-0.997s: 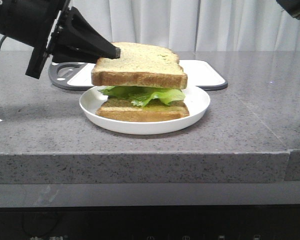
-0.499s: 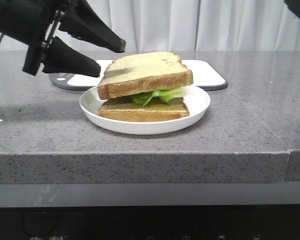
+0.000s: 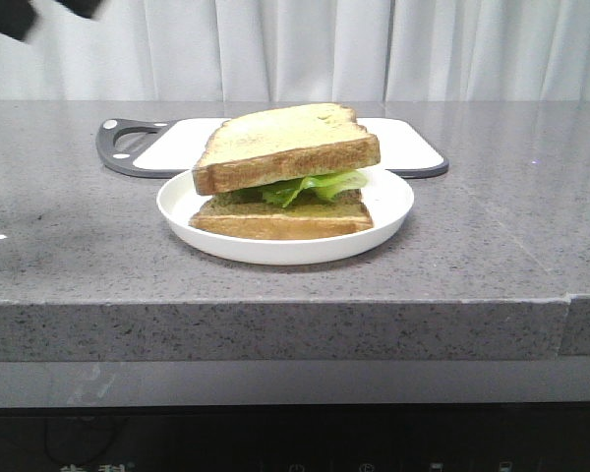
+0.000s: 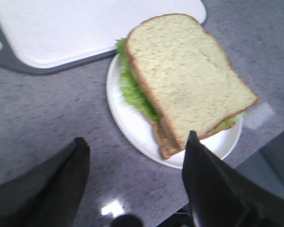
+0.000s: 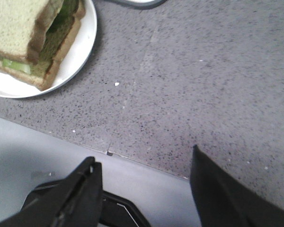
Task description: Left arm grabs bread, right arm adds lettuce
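Two bread slices are seen in front view: bread (image 3: 287,146) laid tilted on lettuce (image 3: 310,186), on lower slice (image 3: 280,216), in plate (image 3: 393,197) on bench (image 3: 492,246).
L wrist view: left end effector (image 4: 135,146) spread wide, empty; bread just beyond fingertips.
R wrist view: right end effector (image 5: 144,158) spread wide, empty, sandwich well off.

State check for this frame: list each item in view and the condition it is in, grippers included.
bread: resting tilted on the lettuce, released
lettuce: sandwiched between the two slices
bottom slice: flat on the plate
plate: on the counter, holding the sandwich
cutting board: flat behind the plate, nothing seen on it
left gripper: open, empty
right gripper: open, empty
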### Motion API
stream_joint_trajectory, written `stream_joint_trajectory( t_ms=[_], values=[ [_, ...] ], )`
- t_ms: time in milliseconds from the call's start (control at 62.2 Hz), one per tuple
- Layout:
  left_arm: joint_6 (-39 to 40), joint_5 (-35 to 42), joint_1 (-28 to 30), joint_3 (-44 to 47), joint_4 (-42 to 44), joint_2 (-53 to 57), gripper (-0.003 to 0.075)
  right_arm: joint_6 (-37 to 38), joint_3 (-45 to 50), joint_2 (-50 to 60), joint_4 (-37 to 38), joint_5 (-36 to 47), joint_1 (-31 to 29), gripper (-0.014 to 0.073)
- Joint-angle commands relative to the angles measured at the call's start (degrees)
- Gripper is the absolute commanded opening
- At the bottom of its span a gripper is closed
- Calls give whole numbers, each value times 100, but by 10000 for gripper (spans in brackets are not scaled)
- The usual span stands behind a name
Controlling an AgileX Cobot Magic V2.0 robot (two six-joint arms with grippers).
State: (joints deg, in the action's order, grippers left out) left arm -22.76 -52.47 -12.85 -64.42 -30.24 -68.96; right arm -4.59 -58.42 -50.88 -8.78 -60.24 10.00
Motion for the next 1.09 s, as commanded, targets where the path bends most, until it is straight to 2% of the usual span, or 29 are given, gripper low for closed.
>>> stream_joint_trajectory(
  t_ms=[0, 129, 225, 418, 627, 708, 836, 981, 1078],
  values=[
    [884, 184, -1, -91, 852, 620, 420, 191, 6, 309, 65, 365, -6, 435],
    [1920, 187, -1, 375, 2101, 1448, 420, 233, 278, 682, 65, 438, -6, 435],
    [2276, 309, -1, 850, 2636, 2040, 420, 238, 467, 963, 65, 503, -6, 435],
    [2393, 664, -1, 1829, 2892, 3292, 420, 238, 702, 1542, 65, 570, -6, 435],
    [2393, 1135, -1, 2522, 2939, 4108, 420, 238, 968, 1915, 65, 799, -6, 433],
    [2393, 1203, -1, 2639, 2952, 4199, 407, 238, 1024, 1933, 65, 841, -6, 381],
    [2402, 1312, -1, 2727, 2952, 4199, 290, 238, 1024, 1928, 65, 853, -6, 218],
    [2402, 1468, -1, 2727, 2952, 4199, 83, 238, 1024, 1928, 65, 871, -6, 23],
    [2402, 1608, -1, 2727, 2952, 4199, -19, 238, 1024, 1928, 65, 871, -6, -81]
  ],
)
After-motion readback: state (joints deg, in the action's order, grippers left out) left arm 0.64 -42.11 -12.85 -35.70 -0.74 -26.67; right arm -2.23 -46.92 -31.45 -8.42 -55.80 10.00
